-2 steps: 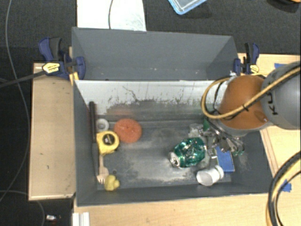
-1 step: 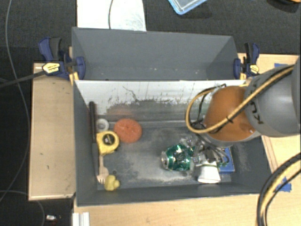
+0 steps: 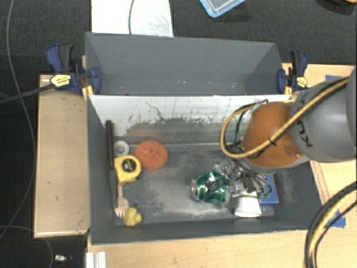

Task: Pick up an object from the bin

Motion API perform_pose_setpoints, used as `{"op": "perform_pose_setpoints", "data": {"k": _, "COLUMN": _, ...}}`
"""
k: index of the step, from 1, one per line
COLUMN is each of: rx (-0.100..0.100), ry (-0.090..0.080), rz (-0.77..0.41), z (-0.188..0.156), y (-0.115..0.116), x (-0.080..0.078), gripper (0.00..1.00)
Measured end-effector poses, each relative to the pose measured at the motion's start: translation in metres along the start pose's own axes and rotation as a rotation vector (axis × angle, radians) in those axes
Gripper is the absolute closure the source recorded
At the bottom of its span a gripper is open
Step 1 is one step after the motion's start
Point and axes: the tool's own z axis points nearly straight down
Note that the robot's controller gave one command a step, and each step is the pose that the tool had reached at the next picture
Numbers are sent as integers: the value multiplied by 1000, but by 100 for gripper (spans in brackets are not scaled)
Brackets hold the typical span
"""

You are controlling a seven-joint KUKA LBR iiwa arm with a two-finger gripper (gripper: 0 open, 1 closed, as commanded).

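**Crowded grasp beside the crushed green can: risk of slip or double pick**

Noting the gripper point(image 3: 237, 182) low in the grey metal bin point(image 3: 184, 66), just right of a crushed green can point(image 3: 209, 187) and close against it. Cannot tell whether apart or together, being masked by the orange wrist cover point(image 3: 270, 138) and the cable loop point(image 3: 226, 133). Cannot tell contact with the can either. Nothing seen clamped.

Logging the neighbours:
- Just right of the can and slightly below it in the view: a white block-like piece point(image 3: 247, 206).
- Further right of the can, under the wrist: a flat blue thing point(image 3: 270, 193), partly hidden.
- Well left of the can: an orange disc point(image 3: 152, 154), a yellow tape measure point(image 3: 127, 168), a small yellow lump point(image 3: 132, 218) and a dark rod point(image 3: 110, 161).

Judging the can the likeliest pick, simply as the nearest thing.

Hazards, as estimated:
- Crumpled metal, so uneven, sloping faces. Could squirt out sideways on closing and skid left across the bare floor.
- Tight packing to the right of the can. Could pinch the white piece along with the can, then shed one on the lift.
- Could land on top of the white piece or the blue thing instead of straddling anything, and close on air.
- Poor sight of the contact zone under the wrist cover, so hard to confirm a hold before raising.
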Motion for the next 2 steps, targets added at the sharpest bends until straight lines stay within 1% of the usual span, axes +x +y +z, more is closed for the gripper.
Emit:
{"op": "perform_pose_setpoints", "data": {"k": 1, "rx": -1, "ry": 4, "rz": -22, "z": -63, "y": 0, "x": 3, "gripper": 100}}
{"op": "perform_pose_setpoints", "data": {"k": 2, "rx": -2, "ry": 10, "rz": -21, "z": -153, "y": -2, "x": 2, "gripper": 100}}
